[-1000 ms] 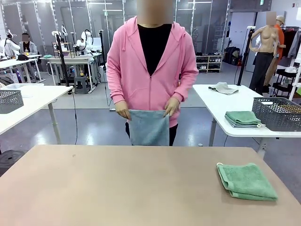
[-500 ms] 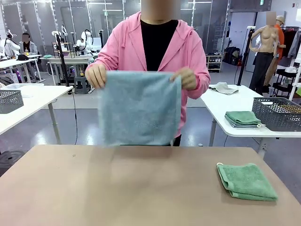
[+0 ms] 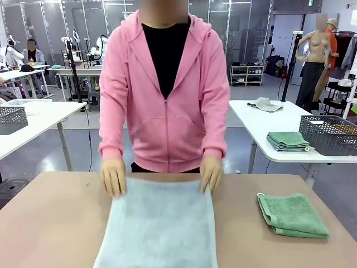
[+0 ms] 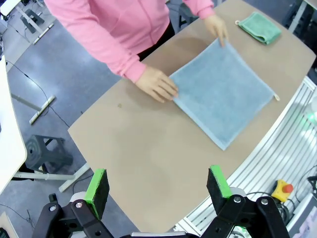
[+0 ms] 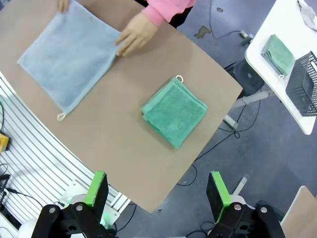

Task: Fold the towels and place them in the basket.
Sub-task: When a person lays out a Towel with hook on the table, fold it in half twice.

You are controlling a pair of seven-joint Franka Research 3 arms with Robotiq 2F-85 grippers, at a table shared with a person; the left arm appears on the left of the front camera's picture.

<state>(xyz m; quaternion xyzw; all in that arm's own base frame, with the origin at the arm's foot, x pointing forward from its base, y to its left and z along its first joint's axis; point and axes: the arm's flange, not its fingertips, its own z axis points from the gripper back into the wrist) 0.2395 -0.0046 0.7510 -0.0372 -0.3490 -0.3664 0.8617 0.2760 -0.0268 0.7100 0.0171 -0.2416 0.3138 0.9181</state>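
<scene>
Blue towel (image 3: 159,223) lies flat, lower centre of the bench (image 3: 50,223), a person's hands (image 3: 114,176) on its far corners. Green towel (image 3: 293,215) sits folded, lower right. Left pincer (image 4: 157,187) and right pincer (image 5: 157,191) are both apart, empty.

L gripper (image 4: 157,187) at 6 o'clock, jaws wide apart, nothing btwn the green pads, hanging over the tan table (image 4: 133,148). Grey-blue towel (image 4: 223,94) lies flat & unfolded twd 2 o'clock, small white tag at its 3 o'clock corner. Person's 2 hands rest on its far edge: 1 hand (image 4: 156,84) near 12 o'clock, other hand (image 4: 218,29) at 1 o'clock. Folded green towel (image 4: 258,27) sits just beyond, apart.
</scene>
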